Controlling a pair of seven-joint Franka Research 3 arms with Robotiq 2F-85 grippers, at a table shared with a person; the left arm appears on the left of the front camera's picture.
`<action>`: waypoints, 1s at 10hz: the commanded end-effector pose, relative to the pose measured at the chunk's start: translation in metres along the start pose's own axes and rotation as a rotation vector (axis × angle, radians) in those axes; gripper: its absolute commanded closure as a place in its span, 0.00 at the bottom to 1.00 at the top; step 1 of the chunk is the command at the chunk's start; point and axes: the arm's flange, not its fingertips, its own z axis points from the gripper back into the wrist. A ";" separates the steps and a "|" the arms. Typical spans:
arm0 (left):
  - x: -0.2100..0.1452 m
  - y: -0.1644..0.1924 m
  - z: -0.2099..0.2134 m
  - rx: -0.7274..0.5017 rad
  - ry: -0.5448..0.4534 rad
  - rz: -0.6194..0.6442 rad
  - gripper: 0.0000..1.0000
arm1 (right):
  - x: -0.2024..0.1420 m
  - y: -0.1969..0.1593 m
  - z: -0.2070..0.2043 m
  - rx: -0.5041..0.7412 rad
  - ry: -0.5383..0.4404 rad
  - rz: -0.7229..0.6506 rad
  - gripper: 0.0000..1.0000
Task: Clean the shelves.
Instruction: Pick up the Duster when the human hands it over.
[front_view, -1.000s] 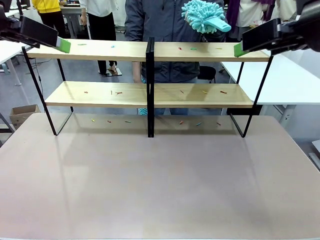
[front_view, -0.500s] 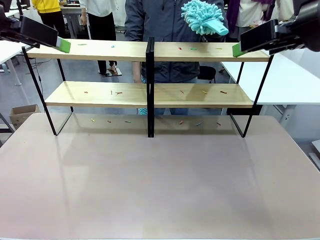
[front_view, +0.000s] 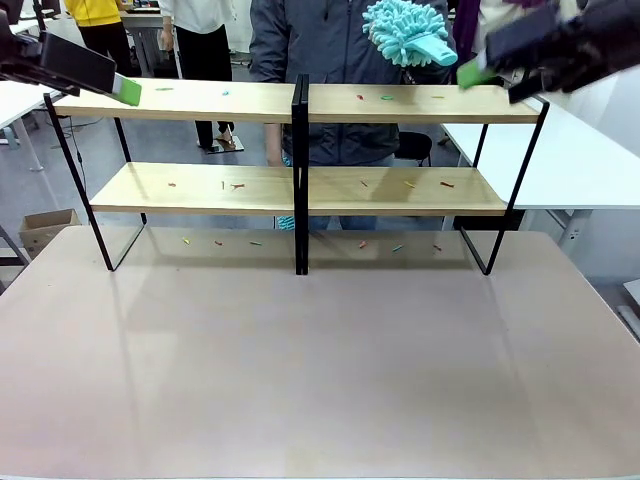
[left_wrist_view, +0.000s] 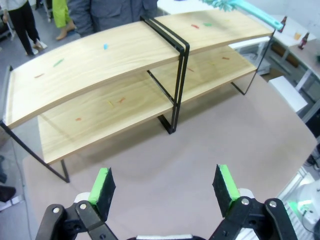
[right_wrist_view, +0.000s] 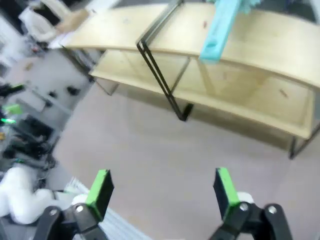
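The shelves (front_view: 300, 190) stand at the far edge of the table (front_view: 320, 380), across the middle of the front view. Their long axis runs straight left to right. The open face is turned toward the camera, and the central black post (front_view: 299, 170) splits both boards into halves. In the left wrist view the rack lies on a diagonal, low at the left and rising to the upper right. In the right wrist view it crosses the top of the frame.

Small coloured scraps (front_view: 236, 185) dot both boards and the table under the lower one.

A teal fluffy duster (front_view: 405, 30) hangs above the right half of the upper board, in front of a person (front_view: 330, 40) in a dark jacket. Its head sits upper left and its flat handle slants down to the right.

The left gripper (left_wrist_view: 164, 185) is at the upper left of the front view, off the rack's left end. Its fingers are spread wide with nothing between them.

The right gripper (right_wrist_view: 162, 192) is at the upper right. It is blurred there, so its green pad only seems to sit just beside the duster's handle tip. Its own camera shows its fingers wide apart and empty.
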 end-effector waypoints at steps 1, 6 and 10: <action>0.000 0.000 0.001 -0.001 -0.004 -0.001 0.00 | 0.085 -0.061 0.011 0.663 0.405 -0.380 0.00; 0.000 0.000 0.001 -0.001 -0.004 -0.001 0.00 | 0.112 -0.106 -0.046 0.300 0.096 -0.434 0.00; 0.000 0.000 0.001 -0.001 -0.004 -0.001 0.00 | 0.161 -0.148 -0.127 0.430 0.100 -0.608 0.00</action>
